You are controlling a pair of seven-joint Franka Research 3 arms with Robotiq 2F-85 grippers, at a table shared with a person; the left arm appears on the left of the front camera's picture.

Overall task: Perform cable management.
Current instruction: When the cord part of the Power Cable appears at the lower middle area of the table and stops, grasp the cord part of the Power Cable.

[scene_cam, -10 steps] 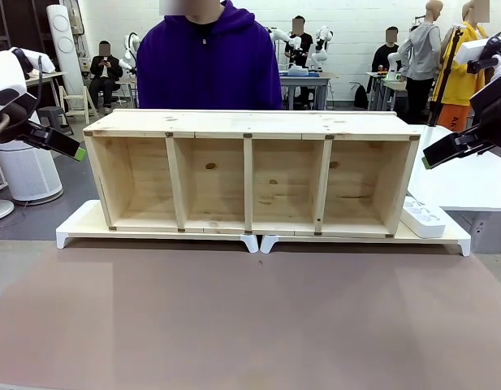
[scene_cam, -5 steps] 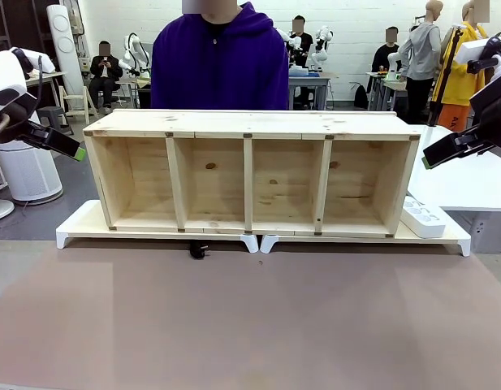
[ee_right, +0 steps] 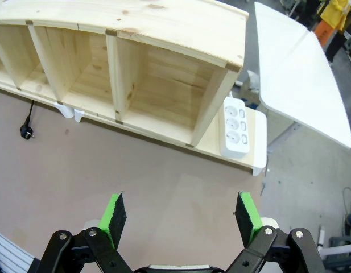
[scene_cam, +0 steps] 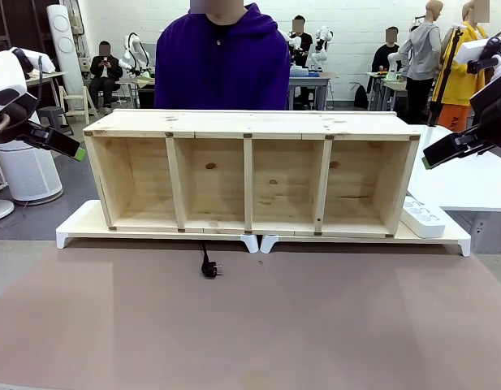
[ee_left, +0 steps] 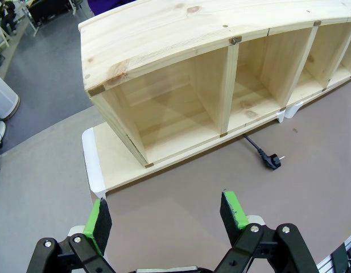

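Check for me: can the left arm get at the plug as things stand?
Probably yes. The plug lies on bare mat in front of the shelf, nothing over it, and the left claw hangs open.

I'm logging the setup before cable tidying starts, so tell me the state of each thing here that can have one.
Pale wooden four-compartment shelf: upright, compartments empty.
Thin black power cable with round plug: unplugged, plug end lying loose on the brown tabletop in front of the shelf.
White multi-socket power strip: visible sockets empty, lying flat beside the shelf's right end.
Left gripper: open, empty.
Right gripper: open, empty.
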